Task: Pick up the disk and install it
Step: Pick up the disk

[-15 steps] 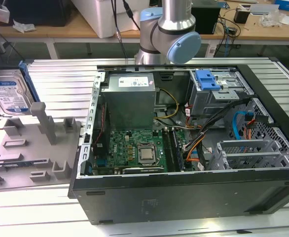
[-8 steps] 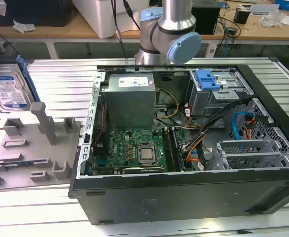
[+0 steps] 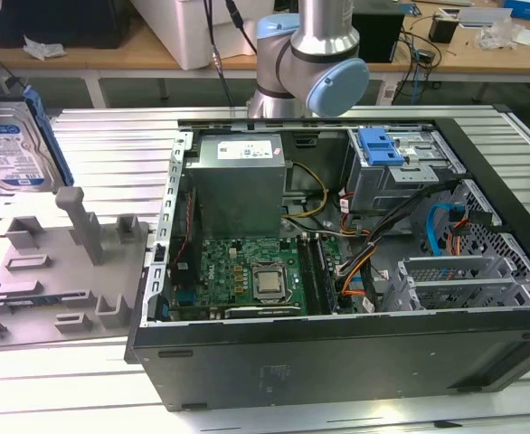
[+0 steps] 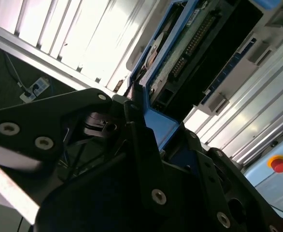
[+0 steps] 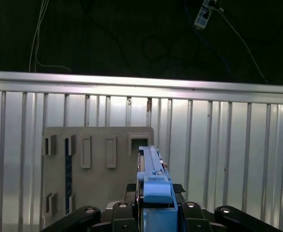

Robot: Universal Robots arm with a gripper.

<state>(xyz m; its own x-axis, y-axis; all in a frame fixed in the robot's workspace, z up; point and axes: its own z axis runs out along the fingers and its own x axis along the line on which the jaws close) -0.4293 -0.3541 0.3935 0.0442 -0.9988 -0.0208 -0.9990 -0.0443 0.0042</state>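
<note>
- Black fingers of the gripper sit closest to the lens in the second wrist view. They are clamped from both sides onto the blue carrier frame of the disk.
- In that view the disk's underside faces the camera, showing a green circuit board and a row of connector pins.
- In the first wrist view the gripper pinches the disk edge-on, so only the thin blue frame rises between the fingers.
- Beneath the disk in the same view lies a grey fixture plate with rectangular slots, resting on the ribbed aluminium table.
- In the exterior view the disk stands on edge at the exterior view's left. Its blue-and-white label faces the camera and its blue frame runs along the side nearer the arm.
- The disk there is beyond the fixture plate and well apart from the open computer case.
- Inside the case are a grey power supply box, a green motherboard and a blue latch on the drive cage at the far corner.
- A red button shows at the edge of the second wrist view.
</note>
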